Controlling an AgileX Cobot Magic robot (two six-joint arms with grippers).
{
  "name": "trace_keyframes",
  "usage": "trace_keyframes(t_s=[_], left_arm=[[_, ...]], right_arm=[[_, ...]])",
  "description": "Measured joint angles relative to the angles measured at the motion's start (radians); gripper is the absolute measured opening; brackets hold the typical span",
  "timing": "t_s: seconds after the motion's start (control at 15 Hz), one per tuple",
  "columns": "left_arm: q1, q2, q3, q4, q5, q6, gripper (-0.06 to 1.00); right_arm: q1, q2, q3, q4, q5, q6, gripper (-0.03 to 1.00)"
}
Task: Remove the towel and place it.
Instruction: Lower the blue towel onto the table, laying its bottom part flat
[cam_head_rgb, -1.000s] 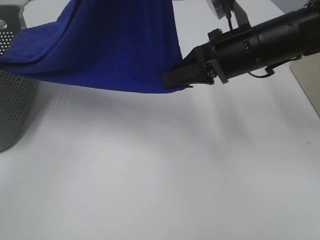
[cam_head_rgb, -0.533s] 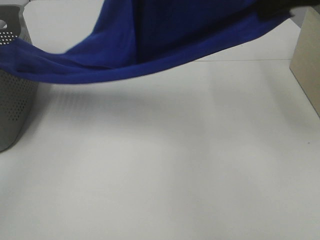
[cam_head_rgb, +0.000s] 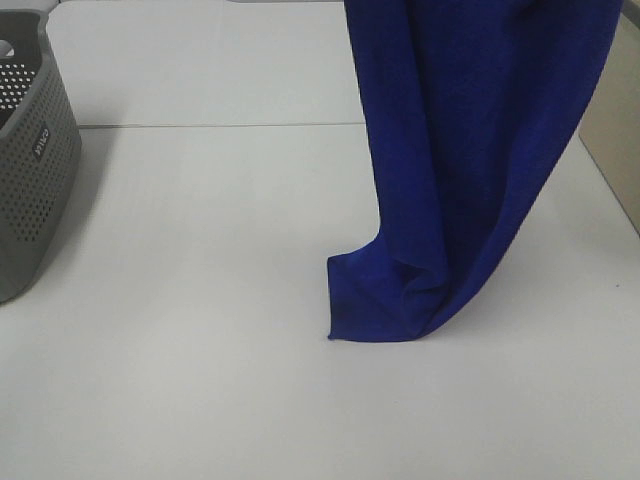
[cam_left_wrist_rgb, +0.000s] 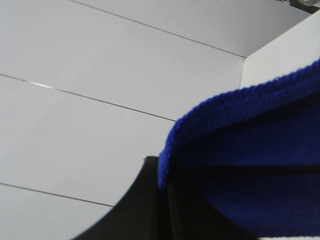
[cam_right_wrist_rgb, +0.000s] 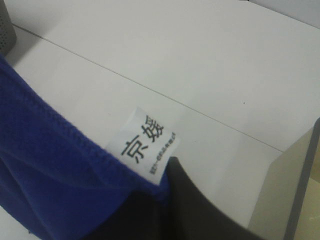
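Observation:
The deep blue towel (cam_head_rgb: 470, 150) hangs down from above the top edge of the exterior view, on the right side. Its lower corner (cam_head_rgb: 380, 305) hangs free above the white table. Neither gripper shows in the exterior view. In the left wrist view my left gripper (cam_left_wrist_rgb: 165, 177) is shut on the towel's stitched edge (cam_left_wrist_rgb: 235, 105), with one black finger (cam_left_wrist_rgb: 145, 210) showing. In the right wrist view my right gripper (cam_right_wrist_rgb: 157, 187) is shut on the towel (cam_right_wrist_rgb: 55, 170) at the corner with the white tag (cam_right_wrist_rgb: 145, 142).
A grey perforated basket (cam_head_rgb: 30, 170) stands at the left edge of the white table (cam_head_rgb: 200, 350). A beige box (cam_head_rgb: 615, 130) stands at the right edge and also shows in the right wrist view (cam_right_wrist_rgb: 295, 190).
The towel was stretched from the basket to the right and lifted. It has come off the basket and now hangs upright on the right. The right arm has left the exterior view.

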Motion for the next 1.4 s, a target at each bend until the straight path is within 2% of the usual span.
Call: trace_keyframes(t_s=[0.13,0.27,0.33,0.4,0.67,0.8,1.0,1.13,1.4], left_arm=[[0.075,0.002,0.0,0.0,-0.089,-0.103,0.0],[0.121,0.016,0.0,0.0,-0.177,-0.168,0.0],[0.153,0.041,0.0,0.0,-0.224,-0.183,0.0],[0.172,0.057,0.0,0.0,-0.246,-0.186,0.0],[0.251,0.126,0.0,0.0,-0.364,-0.189,0.0],[0.301,0.173,-0.014,-0.013,-0.469,-0.191,0.0],[0.357,0.308,-0.171,-0.039,-0.505,-0.193,0.0],[0.374,0.418,-0.339,-0.041,-0.505,-0.193,0.0],[0.403,0.585,-0.591,-0.041,-0.517,-0.193,0.0]], right_arm=[[0.0,0.055,-0.042,-0.042,-0.034,-0.002,0.03],[0.0,0.105,-0.078,-0.086,-0.145,-0.011,0.03],[0.0,0.146,-0.114,-0.109,-0.24,-0.017,0.03],[0.0,0.171,-0.14,-0.112,-0.296,-0.018,0.03],[0.0,0.292,-0.239,-0.104,-0.485,-0.033,0.03],[0.0,0.35,-0.264,-0.104,-0.562,-0.035,0.03],[0.0,0.447,-0.327,-0.104,-0.644,-0.06,0.03],[0.0,0.515,-0.402,-0.104,-0.701,-0.077,0.03],[-0.007,0.638,-0.559,-0.104,-0.808,-0.077,0.03]])
